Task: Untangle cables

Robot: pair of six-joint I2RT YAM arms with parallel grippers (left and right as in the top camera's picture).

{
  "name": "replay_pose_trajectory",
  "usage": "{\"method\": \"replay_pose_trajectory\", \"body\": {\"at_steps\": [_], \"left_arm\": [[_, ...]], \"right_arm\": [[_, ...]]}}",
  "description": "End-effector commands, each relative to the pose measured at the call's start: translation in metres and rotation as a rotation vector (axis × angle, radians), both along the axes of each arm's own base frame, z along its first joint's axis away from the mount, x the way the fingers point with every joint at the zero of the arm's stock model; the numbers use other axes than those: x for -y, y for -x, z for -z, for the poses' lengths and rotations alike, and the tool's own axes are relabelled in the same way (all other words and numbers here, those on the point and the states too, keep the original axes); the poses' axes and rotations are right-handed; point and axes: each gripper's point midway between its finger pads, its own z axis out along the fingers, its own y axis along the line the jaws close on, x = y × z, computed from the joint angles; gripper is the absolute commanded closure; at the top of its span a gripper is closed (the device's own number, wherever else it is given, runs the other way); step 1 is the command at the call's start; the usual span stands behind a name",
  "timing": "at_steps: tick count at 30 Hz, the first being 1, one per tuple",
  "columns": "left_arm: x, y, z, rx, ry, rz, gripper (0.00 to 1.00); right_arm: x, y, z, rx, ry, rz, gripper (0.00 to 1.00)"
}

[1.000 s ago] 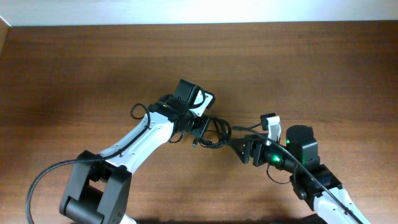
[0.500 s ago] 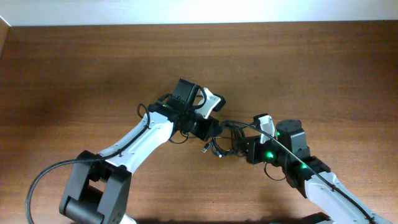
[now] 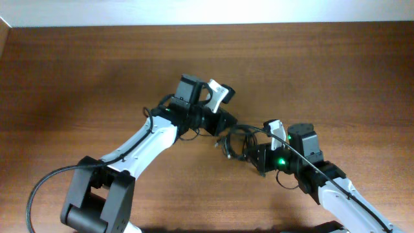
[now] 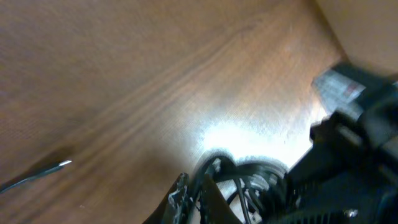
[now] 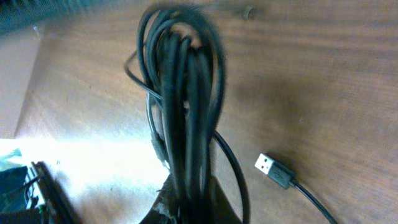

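Left arm (image 3: 149, 139) comes up from 7 o'clock. Left gripper (image 3: 218, 123) sits just off centre toward 12, higher and slightly further right than a second ago. Its wrist view is blurred: cable loops lie right at the fingertips, but can't tell if the jaws are closed or gripping anything.

Cables (image 3: 236, 138) are a bunched black tangle held up off the table (image 3: 77, 77), just right of centre, between the two grippers. The bunch has shifted toward 3 o'clock since the earlier frame.

Right gripper (image 3: 254, 155) is at the tangle's 4 o'clock edge. Its jaws were wide a second ago and are now clamped on the cables; the wrist view shows the strands rising straight out from between the fingers. The right wrist has moved down.

USB plug (image 5: 272, 167) lies flat on the wood at 3 o'clock of the bundle, clear of the fingers, with its cord trailing off to 5.
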Motion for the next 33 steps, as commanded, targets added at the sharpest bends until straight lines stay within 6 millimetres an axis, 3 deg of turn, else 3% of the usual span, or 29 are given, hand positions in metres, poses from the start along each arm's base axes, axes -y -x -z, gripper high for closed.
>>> {"method": "replay_pose_trajectory", "body": {"at_steps": [1,3,6,8,10,12,14,16,20,22,27,31,33], "left_arm": [[0.001,-0.004,-0.025,0.021,0.068,0.008,0.90],[0.000,-0.003,-0.024,0.013,0.064,0.007,0.84],[-0.008,0.012,-0.008,0.028,-0.012,0.088,0.37],[-0.023,0.023,0.010,0.026,-0.122,0.119,0.37],[-0.034,0.019,0.021,0.027,-0.204,0.083,0.40],[-0.043,0.011,0.027,0.053,-0.268,0.045,0.55],[-0.044,0.007,0.028,0.070,-0.277,0.034,0.61],[-0.040,0.001,0.026,0.090,-0.261,0.022,0.60],[-0.025,0.010,0.029,0.120,-0.296,0.058,0.57],[-0.031,0.005,0.035,0.151,-0.374,0.027,0.68],[-0.053,-0.004,0.047,0.181,-0.500,-0.030,0.68],[-0.054,0.017,0.067,0.133,-0.517,0.007,0.67],[-0.048,0.020,0.067,0.141,-0.513,0.024,0.67]], "right_arm": [[-0.005,0.010,0.003,-0.017,-0.018,-0.042,0.96],[-0.005,0.010,0.003,-0.017,-0.018,-0.042,0.96],[-0.005,0.010,0.003,-0.019,-0.018,-0.042,0.96],[-0.004,0.013,0.006,-0.056,-0.021,-0.027,0.96],[-0.006,0.014,0.005,-0.073,-0.036,-0.021,0.96],[-0.010,0.018,0.002,-0.082,-0.063,-0.048,0.96],[-0.011,0.020,0.001,-0.085,-0.070,-0.055,0.96],[-0.011,0.019,0.001,-0.084,-0.070,-0.055,0.96],[-0.008,0.017,0.006,-0.088,-0.047,-0.035,0.96],[-0.007,0.018,0.016,-0.120,-0.033,-0.030,0.96],[-0.009,0.018,0.020,-0.133,-0.044,-0.042,0.96],[-0.009,0.017,0.020,-0.131,-0.041,-0.039,0.96],[-0.006,0.015,0.022,-0.155,-0.035,0.000,0.96]]}}
